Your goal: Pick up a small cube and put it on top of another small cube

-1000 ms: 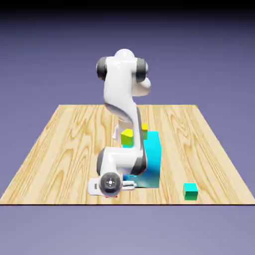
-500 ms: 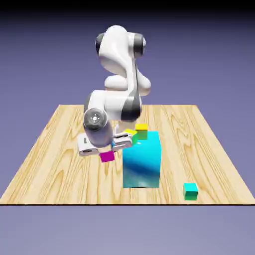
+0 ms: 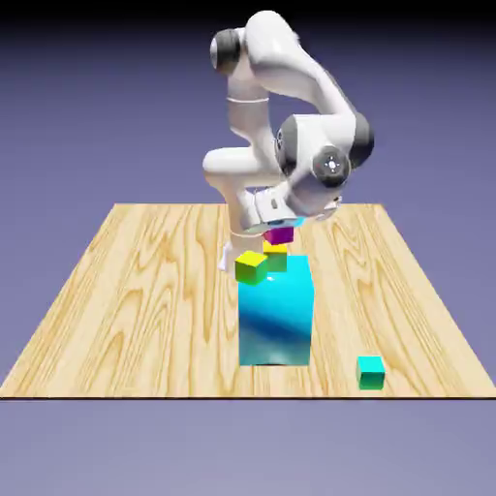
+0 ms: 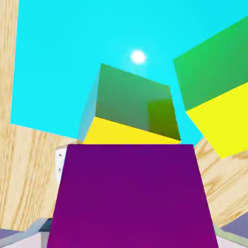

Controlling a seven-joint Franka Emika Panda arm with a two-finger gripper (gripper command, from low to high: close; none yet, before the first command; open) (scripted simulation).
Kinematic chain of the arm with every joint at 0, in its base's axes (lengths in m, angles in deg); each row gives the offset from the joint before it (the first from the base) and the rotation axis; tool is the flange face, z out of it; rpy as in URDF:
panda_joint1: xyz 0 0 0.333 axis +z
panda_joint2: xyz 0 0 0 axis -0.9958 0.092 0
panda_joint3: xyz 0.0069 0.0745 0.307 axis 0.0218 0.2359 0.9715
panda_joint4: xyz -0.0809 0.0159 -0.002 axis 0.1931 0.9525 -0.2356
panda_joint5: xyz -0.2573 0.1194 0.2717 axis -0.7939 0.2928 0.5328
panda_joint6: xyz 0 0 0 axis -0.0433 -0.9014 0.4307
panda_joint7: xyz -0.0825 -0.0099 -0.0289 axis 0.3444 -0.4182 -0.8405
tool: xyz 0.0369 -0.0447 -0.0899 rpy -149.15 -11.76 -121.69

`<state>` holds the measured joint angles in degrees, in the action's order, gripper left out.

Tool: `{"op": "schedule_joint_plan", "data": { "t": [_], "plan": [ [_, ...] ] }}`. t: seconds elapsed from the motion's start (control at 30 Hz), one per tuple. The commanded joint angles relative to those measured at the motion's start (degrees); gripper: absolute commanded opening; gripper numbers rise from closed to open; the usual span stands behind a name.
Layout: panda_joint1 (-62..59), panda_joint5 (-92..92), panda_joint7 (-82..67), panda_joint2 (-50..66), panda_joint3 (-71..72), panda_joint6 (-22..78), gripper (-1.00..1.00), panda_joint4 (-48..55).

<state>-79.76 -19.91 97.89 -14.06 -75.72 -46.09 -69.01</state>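
your magenta cube (image 3: pixel 280 235), one, clasped in the end effector (image 3: pixel 281 225): formerly low beside the blue block (image 3: pixel 275 315), now raised just above the yellow-topped target cube (image 3: pixel 276 258), leaving you, it seems, final alignment, lowering and release.

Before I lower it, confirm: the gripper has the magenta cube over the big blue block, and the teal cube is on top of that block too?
No: the teal cube is on the table, as the exterior view shows. The rest holds.
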Motion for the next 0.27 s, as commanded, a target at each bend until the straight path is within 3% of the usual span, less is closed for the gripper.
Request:
{"op": "schedule_joint_plan", "data": {
  "t": [0.0,0.23],
  "plan": [
    [-0.2,-0.1,0.0,0.0,-0.1,0.0,1.0,0.0],
    [0.2,-0.1,0.0,3.1,0.3,9.1,1.0,12.2]
  ]
}}
